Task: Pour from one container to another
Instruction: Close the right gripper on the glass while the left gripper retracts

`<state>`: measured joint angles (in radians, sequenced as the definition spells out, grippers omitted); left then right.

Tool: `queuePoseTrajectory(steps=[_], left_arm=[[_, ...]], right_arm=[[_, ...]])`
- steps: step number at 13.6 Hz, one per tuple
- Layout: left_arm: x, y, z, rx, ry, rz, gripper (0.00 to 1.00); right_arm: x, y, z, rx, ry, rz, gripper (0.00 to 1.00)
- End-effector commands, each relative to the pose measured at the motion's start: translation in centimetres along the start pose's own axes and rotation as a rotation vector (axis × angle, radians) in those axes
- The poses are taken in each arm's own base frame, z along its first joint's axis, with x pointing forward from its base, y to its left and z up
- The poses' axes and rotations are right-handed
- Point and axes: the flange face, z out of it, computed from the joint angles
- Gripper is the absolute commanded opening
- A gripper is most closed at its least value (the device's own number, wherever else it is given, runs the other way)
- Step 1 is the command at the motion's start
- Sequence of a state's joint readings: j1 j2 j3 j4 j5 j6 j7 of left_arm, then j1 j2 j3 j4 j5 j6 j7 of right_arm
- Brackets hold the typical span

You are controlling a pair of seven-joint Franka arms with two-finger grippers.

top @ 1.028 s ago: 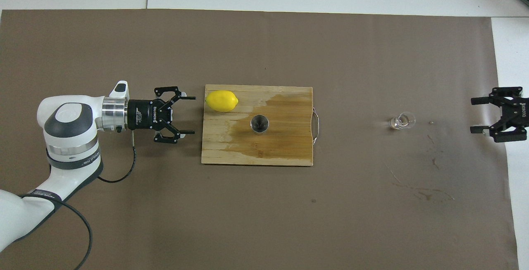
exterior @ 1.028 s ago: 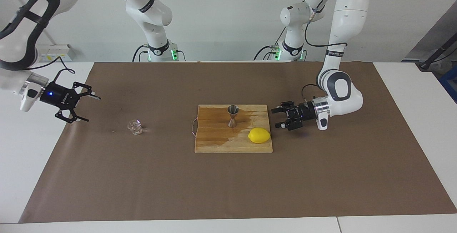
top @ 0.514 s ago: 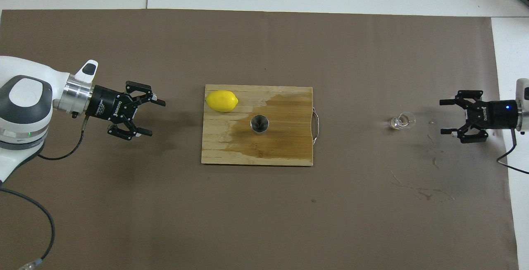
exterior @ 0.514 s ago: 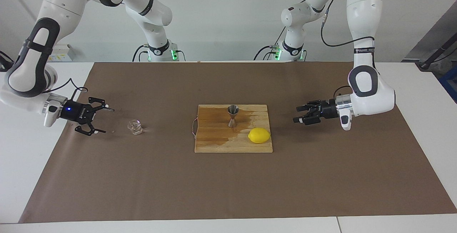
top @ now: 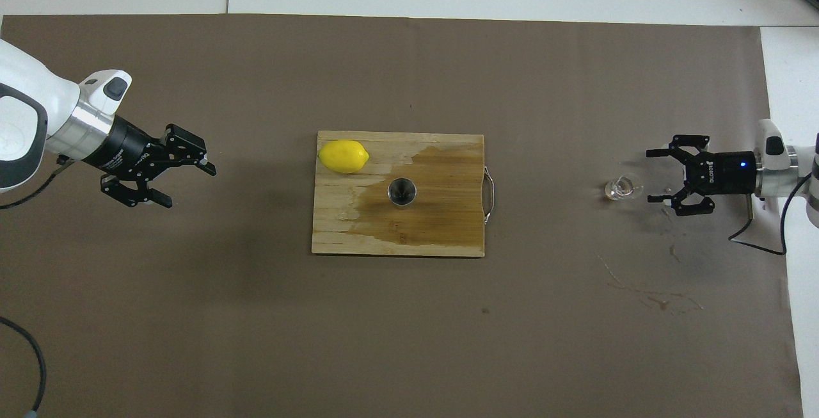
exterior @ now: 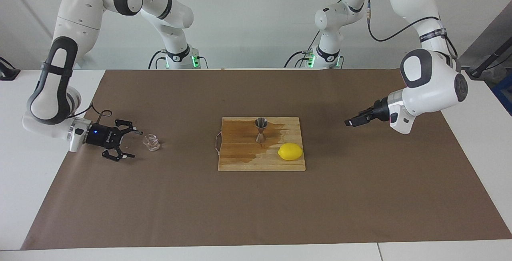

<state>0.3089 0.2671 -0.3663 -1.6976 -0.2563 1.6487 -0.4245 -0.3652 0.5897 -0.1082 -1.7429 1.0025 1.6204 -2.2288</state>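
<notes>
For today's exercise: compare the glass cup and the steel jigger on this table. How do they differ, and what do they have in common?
1. The glass cup is clear and squat; the jigger is shiny steel, taller and hourglass-shaped.
2. The cup sits on the brown table cover toward the right arm's end; the jigger stands on the wooden board.
3. The open right gripper is beside the cup; no gripper is near the jigger.

Both stand upright, unheld.

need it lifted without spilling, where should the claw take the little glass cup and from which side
Grip the glass cup low across its faceted side wall, level, coming from the right arm's end of the table, where the open right claw already faces it. It stands upright, squat and open-topped on the brown paper, nothing crowding it.
</notes>
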Motion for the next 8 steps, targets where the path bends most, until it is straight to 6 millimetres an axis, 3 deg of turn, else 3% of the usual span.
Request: queuePoseTrajectory(steps=[1, 6, 8], left_arm=[[-1.7, 1.1, -2.9, 0.144, 0.116, 0.106, 1.0], [-1.8, 1.6, -8.2, 0.239, 0.248, 0.354, 1.0], [-2.1, 1.9, -9.3, 0.251, 0.268, 0.432, 1.0]], right_arm=[[-0.3, -0.5, 1.0, -0.007, 0.031, -0.021, 1.0], [-1.1, -1.2, 2.2, 0.016, 0.044, -0.043, 1.0], [-0.9, -1.3, 3.2, 0.033, 0.044, -0.052, 1.0]])
